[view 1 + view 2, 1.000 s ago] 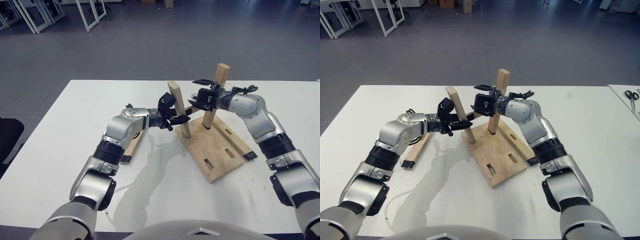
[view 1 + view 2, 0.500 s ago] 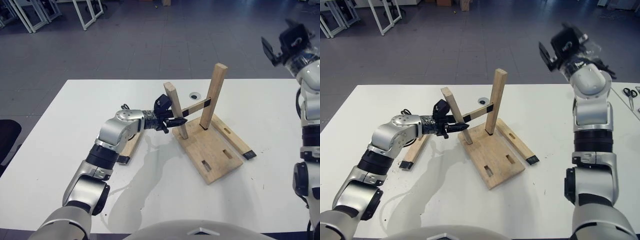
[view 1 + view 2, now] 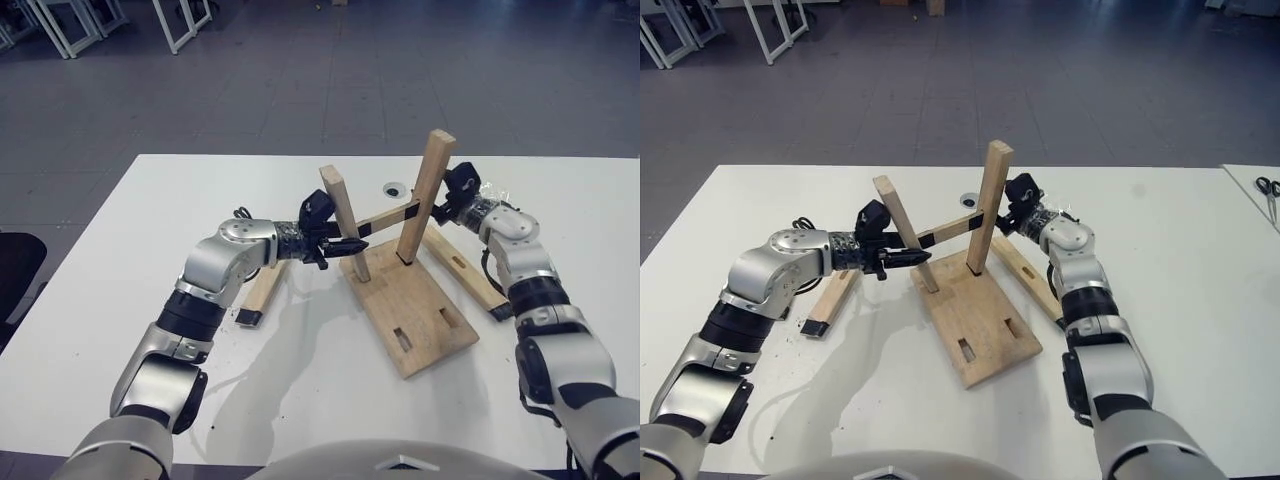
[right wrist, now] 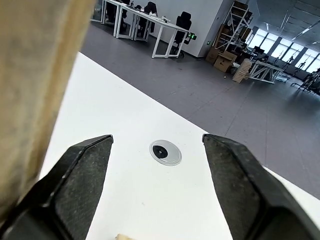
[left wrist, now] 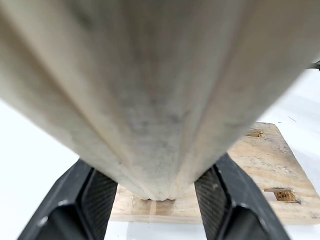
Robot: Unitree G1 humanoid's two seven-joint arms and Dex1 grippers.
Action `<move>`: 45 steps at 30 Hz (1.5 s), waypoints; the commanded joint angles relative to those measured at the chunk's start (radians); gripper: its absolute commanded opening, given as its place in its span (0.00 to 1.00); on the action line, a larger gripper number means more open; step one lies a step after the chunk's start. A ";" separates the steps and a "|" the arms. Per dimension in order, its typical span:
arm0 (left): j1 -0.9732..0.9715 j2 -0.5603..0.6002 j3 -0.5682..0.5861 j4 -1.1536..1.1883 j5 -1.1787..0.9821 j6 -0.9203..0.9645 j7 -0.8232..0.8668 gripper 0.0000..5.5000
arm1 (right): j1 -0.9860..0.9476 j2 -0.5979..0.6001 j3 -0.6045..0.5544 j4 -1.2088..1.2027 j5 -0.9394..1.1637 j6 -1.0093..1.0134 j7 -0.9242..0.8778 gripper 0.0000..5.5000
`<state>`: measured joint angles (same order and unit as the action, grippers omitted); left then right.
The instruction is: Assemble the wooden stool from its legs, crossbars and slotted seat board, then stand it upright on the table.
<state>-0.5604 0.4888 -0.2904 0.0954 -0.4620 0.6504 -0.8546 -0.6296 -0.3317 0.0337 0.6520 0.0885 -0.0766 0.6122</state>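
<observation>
Though aslant, leg point(image 3: 338, 205) within left gripper point(image 3: 342, 244) (snug)

We see a white table point(image 3: 120, 260) with a round grey cable port point(image 4: 165, 152) set in it; beyond lies grey floor point(image 3: 300, 80) with white desk frames point(image 3: 185, 20); what may be scissors point(image 3: 1268, 187) rest at the table's right edge.

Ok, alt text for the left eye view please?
Two legs stand in the seat board on the white table, joined by a crossbar. The left tool grips the leaning leg; the right tool sits open beside the taller leg. One loose piece lies flat left of the board, another right of it.
</observation>
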 commanded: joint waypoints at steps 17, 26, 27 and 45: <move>0.059 -0.053 0.062 -0.049 0.025 0.054 0.040 0.56 | 0.388 -0.122 -0.033 -0.466 0.098 0.288 0.089 0.61; 0.279 0.144 0.227 -0.320 -0.052 0.199 0.032 0.63 | 0.543 -0.278 0.023 -0.627 0.011 0.305 0.164 0.61; 0.304 0.155 0.267 -0.341 -0.062 0.215 0.050 0.63 | 0.561 -0.290 0.031 -0.652 0.009 0.308 0.177 0.61; 0.765 0.154 0.510 -0.334 0.278 -0.011 0.456 0.63 | 0.587 -0.256 0.067 -0.912 0.089 0.443 0.178 0.61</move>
<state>0.1733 0.6559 0.2228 -0.2811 -0.2185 0.6904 -0.4163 -0.0175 -0.5980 0.1054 -0.2441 0.1642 0.3436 0.8051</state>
